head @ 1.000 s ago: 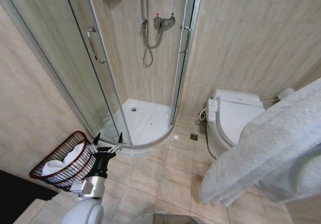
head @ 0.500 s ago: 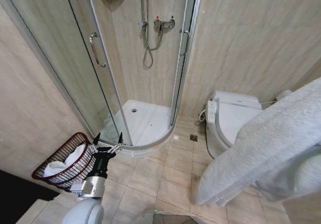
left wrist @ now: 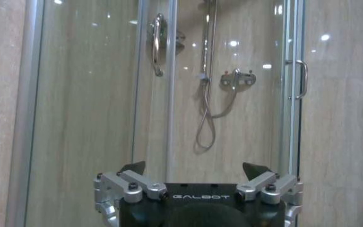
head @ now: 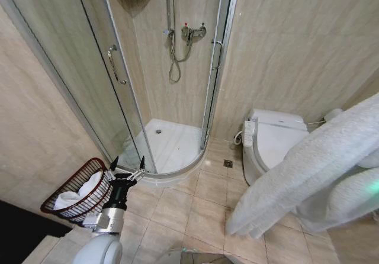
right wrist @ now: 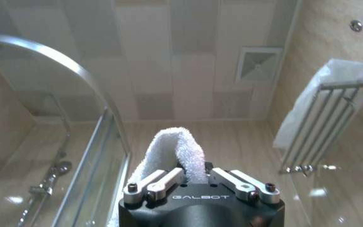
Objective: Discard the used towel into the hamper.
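Note:
The used towel (head: 308, 169), white and thick, hangs in a long fold across the right side of the head view, above the tiled floor in front of the toilet. My right gripper (right wrist: 195, 178) is shut on a folded ridge of that towel (right wrist: 180, 149), and it points up towards the ceiling. The hamper (head: 76, 191), a dark red-brown wire basket, stands on the floor at the lower left against the wall, with white cloth lying inside it. My left gripper (head: 127, 164) is open and holds nothing, just right of the hamper's rim. Its two fingers (left wrist: 133, 167) face the shower door.
A curved glass shower enclosure (head: 177, 139) with a white tray fills the corner ahead. A white toilet (head: 269, 139) stands at the right by the wall. A small floor drain (head: 228, 163) sits between them. A wall towel rail (right wrist: 323, 123) carries another white cloth.
The whole head view has shifted slightly, so the camera has moved. The towel's hanging end has drifted a little to the left. The left gripper keeps its pose.

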You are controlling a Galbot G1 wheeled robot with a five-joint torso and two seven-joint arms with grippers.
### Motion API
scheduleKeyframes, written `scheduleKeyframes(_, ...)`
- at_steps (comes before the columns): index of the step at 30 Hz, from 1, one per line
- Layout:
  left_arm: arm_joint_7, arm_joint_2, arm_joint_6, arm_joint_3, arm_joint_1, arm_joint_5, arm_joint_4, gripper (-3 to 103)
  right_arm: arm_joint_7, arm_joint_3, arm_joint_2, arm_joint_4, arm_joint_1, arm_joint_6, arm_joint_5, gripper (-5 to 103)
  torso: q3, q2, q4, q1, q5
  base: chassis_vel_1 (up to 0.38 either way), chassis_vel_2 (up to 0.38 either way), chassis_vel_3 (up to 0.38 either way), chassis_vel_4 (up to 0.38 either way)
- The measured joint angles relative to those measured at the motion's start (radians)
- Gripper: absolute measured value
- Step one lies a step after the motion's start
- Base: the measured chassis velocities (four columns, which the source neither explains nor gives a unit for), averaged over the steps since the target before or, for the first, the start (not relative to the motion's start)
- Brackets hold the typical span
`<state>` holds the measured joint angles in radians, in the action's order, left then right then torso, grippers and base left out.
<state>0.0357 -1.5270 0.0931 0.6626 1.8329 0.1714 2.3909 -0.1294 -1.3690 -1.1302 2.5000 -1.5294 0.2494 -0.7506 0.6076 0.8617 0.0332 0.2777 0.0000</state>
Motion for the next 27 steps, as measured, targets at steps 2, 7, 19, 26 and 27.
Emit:
scheduleKeyframes(2, 0.000, 0.000, 0.000, 0.000, 0.000, 0.000, 0.000, 100, 0.010, -0.002, 0.000, 0.000, 0.001, 0.005, 0.002, 5, 0.003, 0.005, 0.0000, 0.002, -0.0001, 0.000, 0.000, 0.000, 0.000)
scheduleKeyframes(7, 0.000, 0.000, 0.000, 0.000, 0.000, 0.000, 0.000, 100, 0.040, -0.021, 0.004, 0.000, -0.002, 0.025, 0.006, 5, 0.018, 0.033, 0.0000, 0.015, 0.0000, 0.000, 0.000, 0.000, 0.000)
scheduleKeyframes(19, 0.000, 0.000, 0.000, 0.000, 0.000, 0.000, 0.000, 100, 0.062, 0.040, 0.004, 0.000, 0.008, 0.042, 0.001, 5, 0.048, 0.087, -0.0001, 0.038, -0.0001, 0.000, 0.000, 0.000, 0.000)
scheduleKeyframes(26, 0.000, 0.000, 0.000, 0.000, 0.000, 0.000, 0.000, 100, 0.075, 0.153, -0.013, 0.000, 0.023, 0.038, 0.012, 5, 0.068, 0.120, 0.0000, 0.053, 0.0000, 0.000, 0.000, 0.000, 0.000)
scheduleKeyframes(27, 0.000, 0.000, 0.000, 0.000, 0.000, 0.000, 0.000, 100, 0.075, 0.163, -0.013, 0.000, 0.023, 0.038, 0.014, 5, 0.071, 0.126, 0.0000, 0.056, 0.0000, 0.000, 0.000, 0.000, 0.000)
